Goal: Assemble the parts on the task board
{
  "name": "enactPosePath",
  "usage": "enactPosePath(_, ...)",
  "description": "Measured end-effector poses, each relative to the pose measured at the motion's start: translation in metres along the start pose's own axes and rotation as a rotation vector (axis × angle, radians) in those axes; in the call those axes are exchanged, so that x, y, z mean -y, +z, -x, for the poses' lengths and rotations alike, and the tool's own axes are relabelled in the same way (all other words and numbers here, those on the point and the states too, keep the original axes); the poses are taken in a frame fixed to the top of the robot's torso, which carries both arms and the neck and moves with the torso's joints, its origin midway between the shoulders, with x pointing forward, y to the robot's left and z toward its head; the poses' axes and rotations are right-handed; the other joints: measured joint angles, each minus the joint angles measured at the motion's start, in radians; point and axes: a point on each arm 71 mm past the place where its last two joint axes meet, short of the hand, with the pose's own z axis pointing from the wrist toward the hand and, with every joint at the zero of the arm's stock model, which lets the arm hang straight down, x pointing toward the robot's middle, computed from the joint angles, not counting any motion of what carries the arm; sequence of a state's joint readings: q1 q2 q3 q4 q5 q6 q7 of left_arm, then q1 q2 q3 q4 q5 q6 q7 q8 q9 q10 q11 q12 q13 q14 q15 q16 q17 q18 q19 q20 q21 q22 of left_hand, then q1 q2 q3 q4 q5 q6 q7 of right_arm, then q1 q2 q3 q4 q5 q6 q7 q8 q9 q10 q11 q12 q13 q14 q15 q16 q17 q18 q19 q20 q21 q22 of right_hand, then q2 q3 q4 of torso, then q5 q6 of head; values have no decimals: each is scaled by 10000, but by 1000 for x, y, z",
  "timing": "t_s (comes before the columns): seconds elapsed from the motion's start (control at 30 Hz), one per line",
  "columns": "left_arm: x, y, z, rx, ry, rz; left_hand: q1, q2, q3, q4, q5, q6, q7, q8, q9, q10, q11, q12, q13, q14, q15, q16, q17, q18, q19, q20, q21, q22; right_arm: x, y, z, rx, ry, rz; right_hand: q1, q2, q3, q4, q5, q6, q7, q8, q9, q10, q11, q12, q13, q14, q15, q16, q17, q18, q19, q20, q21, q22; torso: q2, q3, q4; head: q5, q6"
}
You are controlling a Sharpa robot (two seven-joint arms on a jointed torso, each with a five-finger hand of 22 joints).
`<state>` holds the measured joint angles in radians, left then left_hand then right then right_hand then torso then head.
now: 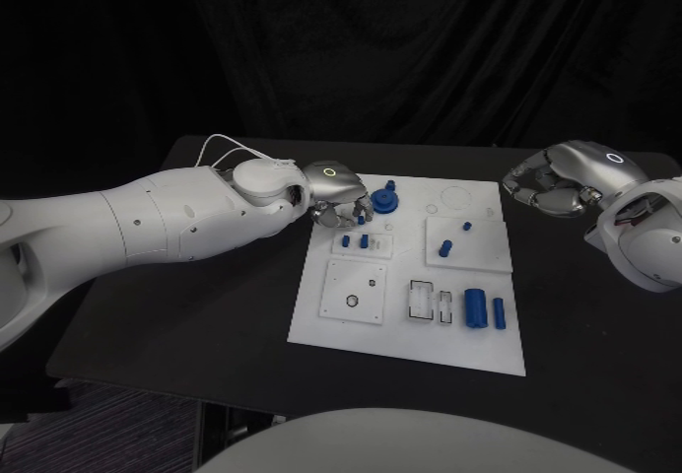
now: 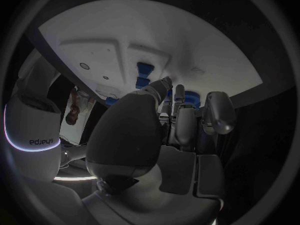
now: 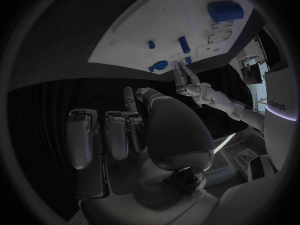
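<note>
Closest to us, at the near edge of the task board (image 1: 320,330), one fat and one thin blue cylinder (image 1: 486,308) lie loose side by side, right next to a dark-outlined rectangular slot (image 1: 422,300) with nothing in it. So that part of the job looks undone, I'd say. Just left of it sits a square plate (image 1: 353,291) with small holes, also unfilled as far as I can see.

Further back, short blue pegs (image 1: 356,240) already stand upright in a small plate near the board's left edge, and another blue peg (image 1: 444,247) stands in the raised square plate toward the right edge. Call it roughly mid-task, by my reckoning.

Now the action: the left hand (image 1: 338,193) is down over the board's far left corner, fingertips right by the blue round piece (image 1: 386,201) there. Its fingers are curled in, but I can't tell whether it actually grips anything or just touches.

The right hand (image 1: 557,183) hangs off the board, over the black table (image 1: 213,296) near its far right corner, fingers curled in, nothing visible in them.

Obstacles? The standing pegs sit just beside the left hand's fingers, so a careless sweep could knock them.
</note>
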<state>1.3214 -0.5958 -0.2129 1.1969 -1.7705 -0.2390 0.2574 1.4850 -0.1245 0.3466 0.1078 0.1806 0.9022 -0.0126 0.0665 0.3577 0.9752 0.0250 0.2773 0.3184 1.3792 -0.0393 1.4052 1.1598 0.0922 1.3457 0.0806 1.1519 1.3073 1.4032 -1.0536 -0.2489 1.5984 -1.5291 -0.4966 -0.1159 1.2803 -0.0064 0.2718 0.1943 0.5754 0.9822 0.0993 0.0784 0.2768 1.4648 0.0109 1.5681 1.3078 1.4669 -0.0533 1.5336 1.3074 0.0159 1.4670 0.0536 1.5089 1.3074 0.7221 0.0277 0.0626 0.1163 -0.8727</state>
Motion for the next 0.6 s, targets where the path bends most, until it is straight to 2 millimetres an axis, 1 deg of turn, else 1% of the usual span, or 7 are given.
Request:
enactPosePath(0.17,-2,-2,0,16,7,55,0,0,13,19,0,-29,-12,31,-34,0,0,0,7,0,0,0,-16,0,0,0,0,0,0,0,0,-2,0,-1,0,0,0,0,0,0,0,0,0,0,0,0,2,0,0,0,0,0,0,0,0,0,2,1,1,0,0)
enactPosePath(0.33,-2,-2,0,107,33,99,-18,-18,-30,114,0,-531,-203,-11,-206,-235,23,-101,7,0,0,1,-16,1,0,0,-40,0,0,0,0,-3,0,-2,0,0,0,0,0,0,0,0,0,0,0,0,2,0,0,0,0,0,0,0,0,0,2,1,2,0,0)
enactPosePath(0.4,-4,-4,0,209,59,162,-70,-70,-31,170,0,-709,-276,-10,-295,-538,62,-234,-4,-61,62,-45,-53,1,-21,21,-131,0,0,0,0,-4,0,0,0,0,0,0,0,0,0,0,0,0,0,0,2,0,0,0,0,0,0,0,-27,0,2,1,0,0,1)
enactPosePath(0.5,-8,-9,1,450,121,314,-91,-91,-115,253,0,-983,-382,-10,-446,-1227,149,-393,-29,-229,138,-174,-271,-1,-211,54,-433,0,1,-1,0,-5,-3,-14,-4,-3,0,0,-46,0,0,0,0,0,0,0,1,0,0,0,0,0,0,0,-45,0,3,1,-6,-9,1)
enactPosePath(0.53,-10,-12,1,557,147,377,-74,-109,-167,280,0,-1139,-443,-10,-522,-1529,160,-423,-22,-370,149,-254,-408,1,-356,58,-634,0,1,-1,0,-3,-4,-21,-39,-39,0,0,-88,0,0,0,0,0,0,0,1,0,0,-5,0,-1,0,0,-53,0,3,1,-6,-17,1)
enactPosePath(0.6,-16,-21,1,883,232,553,-37,-146,-435,260,0,-1478,-589,-10,-736,-2346,174,-245,74,-864,173,-554,-979,7,-792,116,-1359,0,2,-2,0,12,1,-34,-94,-94,30,-30,-185,2,-2,0,0,0,0,0,1,0,0,-55,0,0,0,0,-141,0,3,0,-9,-35,1)
